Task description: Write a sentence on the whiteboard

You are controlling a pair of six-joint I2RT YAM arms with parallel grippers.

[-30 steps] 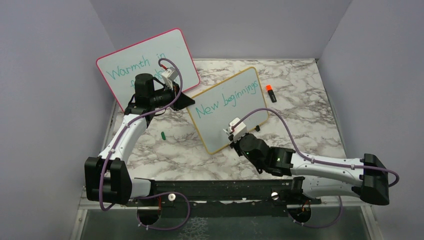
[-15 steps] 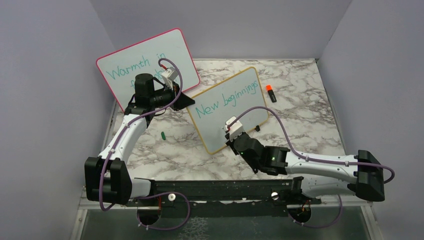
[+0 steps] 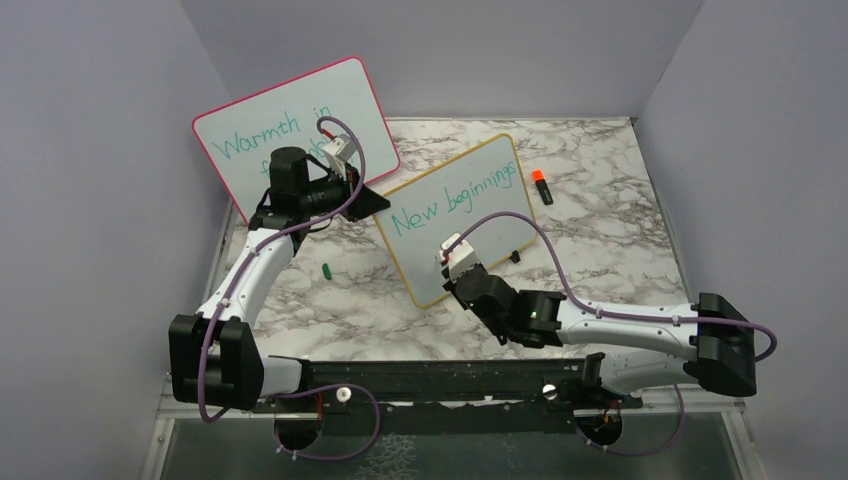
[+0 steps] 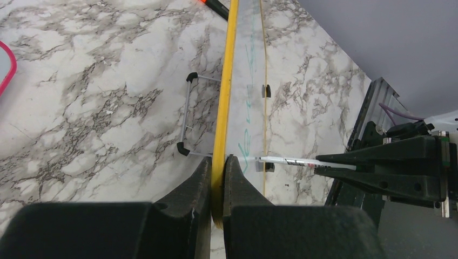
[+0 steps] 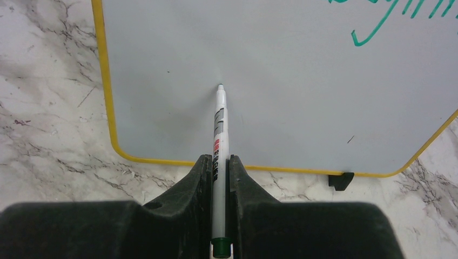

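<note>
The whiteboard (image 3: pixel 420 255) is seen in the top view near the middle of the marble counter (image 3: pixel 620 250), propped at a tilt. The sentence (image 3: pixel 455 197) is read there only as "New beginnings", in teal, slanting up toward 2 o'clock. The lower part of the board is blank.

The left tool (image 4: pixel 217 162) is closed narrowly on the board's yellow frame at its 9 o'clock edge. This pinch is shown plainly only in the left wrist view, where the board is seen edge-on and a wire stand (image 4: pixel 186 113) with black feet is made out behind it.

The right tool (image 5: pixel 219 162) is clamped on a white marker (image 5: pixel 220 124), which is pointed toward 12 o'clock in the right wrist view. Its tip is set at the blank face, just above the bottom frame. From above, the marker is mostly hidden by the wrist. In the left wrist view it is seen from the side, with its tip appearing to meet the board.

A pink-framed board (image 3: pixel 290 110) reading "Warmth in" stands at 10 o'clock of the whiteboard. An orange-capped marker (image 3: pixel 541 186) lies at 2 o'clock, and a small green cap (image 3: pixel 327 269) at 8 o'clock.
</note>
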